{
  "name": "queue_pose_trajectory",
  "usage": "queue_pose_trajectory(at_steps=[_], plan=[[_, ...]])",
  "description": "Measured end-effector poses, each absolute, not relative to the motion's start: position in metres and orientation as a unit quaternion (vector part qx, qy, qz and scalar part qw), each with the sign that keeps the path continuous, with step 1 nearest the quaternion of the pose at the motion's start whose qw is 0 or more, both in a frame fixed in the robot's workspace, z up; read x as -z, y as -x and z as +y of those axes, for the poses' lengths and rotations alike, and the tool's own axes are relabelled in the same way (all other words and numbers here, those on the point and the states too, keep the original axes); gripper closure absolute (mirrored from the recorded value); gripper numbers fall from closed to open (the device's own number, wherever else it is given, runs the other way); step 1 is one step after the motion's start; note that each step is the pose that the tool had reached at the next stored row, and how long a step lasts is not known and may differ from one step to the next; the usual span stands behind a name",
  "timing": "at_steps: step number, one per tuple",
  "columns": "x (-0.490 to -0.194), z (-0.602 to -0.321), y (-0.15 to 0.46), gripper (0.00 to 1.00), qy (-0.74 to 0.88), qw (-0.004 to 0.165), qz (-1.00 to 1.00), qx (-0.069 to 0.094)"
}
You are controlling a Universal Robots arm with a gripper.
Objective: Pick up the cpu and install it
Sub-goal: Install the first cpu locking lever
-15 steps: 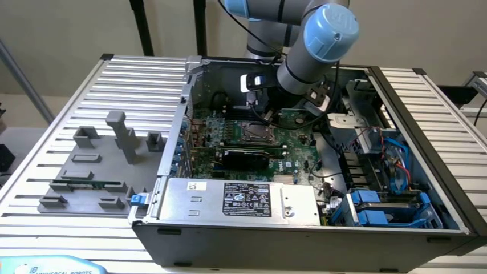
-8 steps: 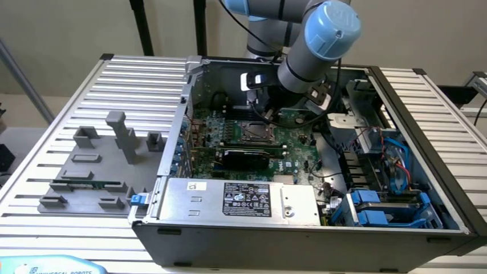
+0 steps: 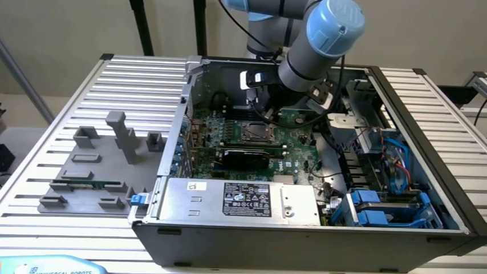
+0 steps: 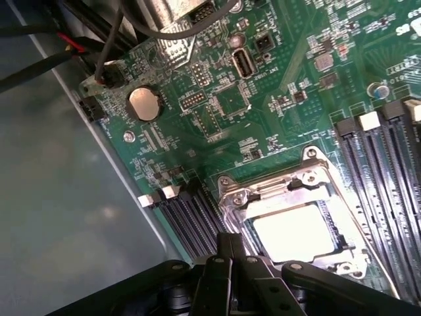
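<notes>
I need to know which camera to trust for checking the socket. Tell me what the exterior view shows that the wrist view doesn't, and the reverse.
Exterior view alone: the open dark computer case, the silver power supply box, the grey fixture blocks and the blue-jointed arm.

Wrist view alone: the black shut gripper close above the socket.

Both: the green motherboard and the silver-framed socket with the silvery-white square cpu lying in it.

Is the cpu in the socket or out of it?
In. The cpu lies flat inside the socket's metal frame on the motherboard, silvery top up.
</notes>
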State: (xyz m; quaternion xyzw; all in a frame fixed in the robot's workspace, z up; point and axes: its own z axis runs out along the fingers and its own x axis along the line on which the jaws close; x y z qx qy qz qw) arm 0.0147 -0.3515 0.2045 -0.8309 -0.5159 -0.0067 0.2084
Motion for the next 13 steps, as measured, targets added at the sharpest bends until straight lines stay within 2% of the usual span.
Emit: queue_pose_trajectory(at_steps=[13], plan=[[-0.212,-0.380,-0.001,0.89,0.831,0.209,-0.516,0.007]])
